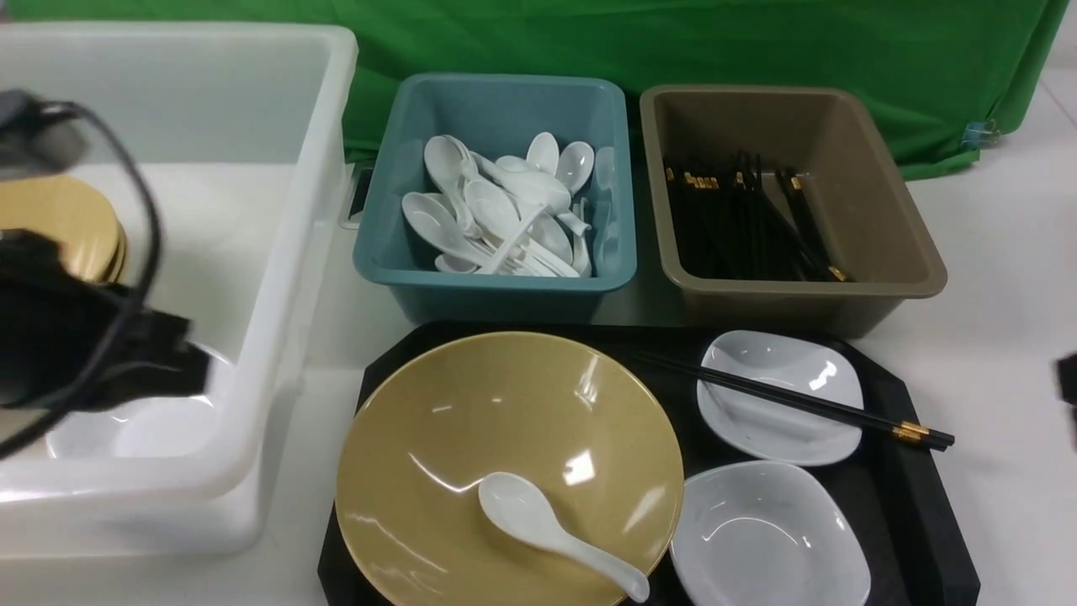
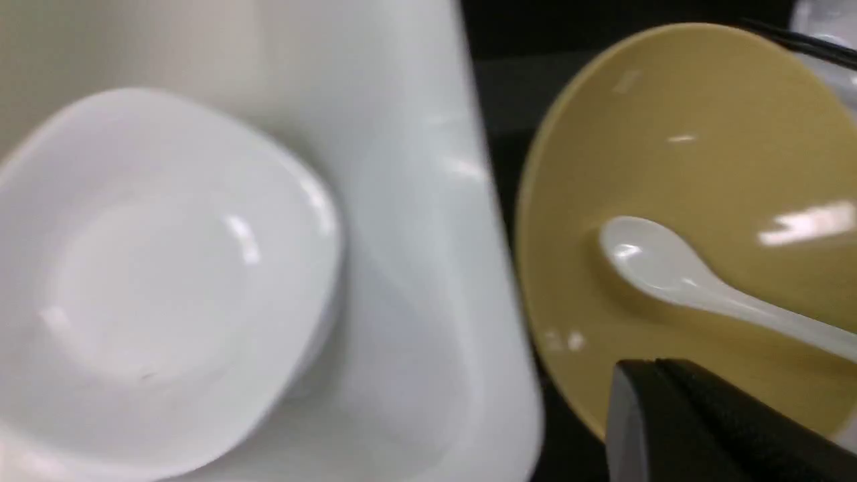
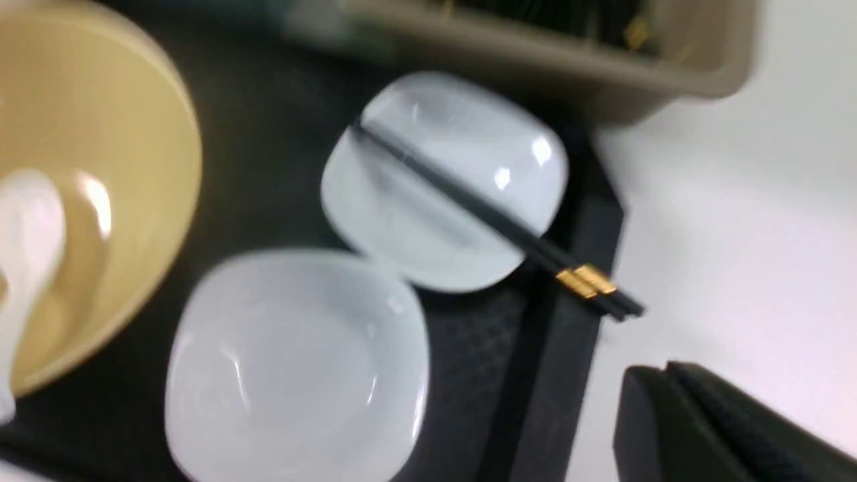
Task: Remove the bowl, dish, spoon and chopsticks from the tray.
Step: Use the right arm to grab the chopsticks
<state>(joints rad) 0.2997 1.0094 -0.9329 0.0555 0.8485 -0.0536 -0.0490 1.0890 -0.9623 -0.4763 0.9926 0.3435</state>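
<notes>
Front view first: we see the black tray (image 1: 917, 513) in the lower middle of the frame, on the white table (image 1: 993, 252). The big yellow bowl (image 1: 471, 404) sits on the left part of the tray. The white spoon (image 1: 551, 530) lies inside the bowl, and its handle points to the lower right, up to the bowl's rim.

Right of the bowl we see two small white dishes on the tray. The far dish (image 1: 757, 429) has the black chopsticks (image 1: 799, 401) lying across it. Their gold ends stick out past the tray's right rim. The near dish (image 1: 770, 539) sits at the lower right of the frame.

Behind the tray, in the upper middle, the teal bin (image 1: 496, 290) holds many white spoons. The brown bin (image 1: 799, 299) to its right holds black chopsticks. The big white tub (image 1: 278, 252) fills the left side. We see yellow bowls (image 1: 59, 227) and a white dish (image 1: 143, 425) in it.

The left arm (image 1: 76, 337) is a dark blur over the tub. In the left wrist view the left claw (image 2: 659, 378) has its fingers pressed together, pinching nothing. It shows in front of the bowl's rim, apart from the spoon.

In the right wrist view the right claw (image 3: 669, 381) is pressed together too, pinching nothing. It is over the table just beside the tray, near the chopsticks' gold ends.
</notes>
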